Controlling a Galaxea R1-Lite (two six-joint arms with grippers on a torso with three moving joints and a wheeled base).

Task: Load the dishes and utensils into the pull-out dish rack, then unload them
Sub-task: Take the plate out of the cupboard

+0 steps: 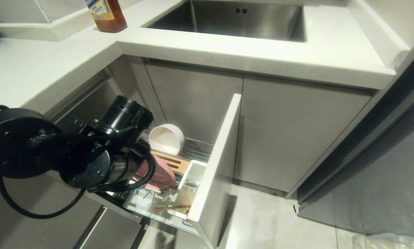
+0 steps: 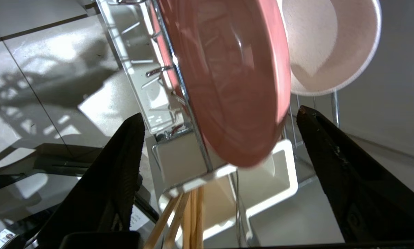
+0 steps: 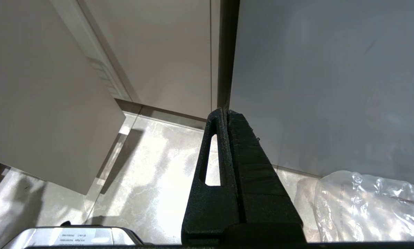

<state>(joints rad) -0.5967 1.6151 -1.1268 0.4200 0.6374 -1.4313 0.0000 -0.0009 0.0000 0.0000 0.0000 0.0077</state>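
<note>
Jaws wide, empty, straddling your plate (image 2: pixel 227 79): stiff, smooth, likely slippery; take its upper rim, left gripper (image 2: pixel 221 117).

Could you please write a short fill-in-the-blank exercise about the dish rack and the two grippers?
1. The pink plate stands on its edge in the pull-out dish rack, next to the cream-white ____.
2. The left gripper has its fingers ____, one on each side of the plate.
3. The chopsticks stand in the white utensil ____.
4. The right gripper has its fingers ____.

Missing words: bowl; open; caddy; shut
</note>
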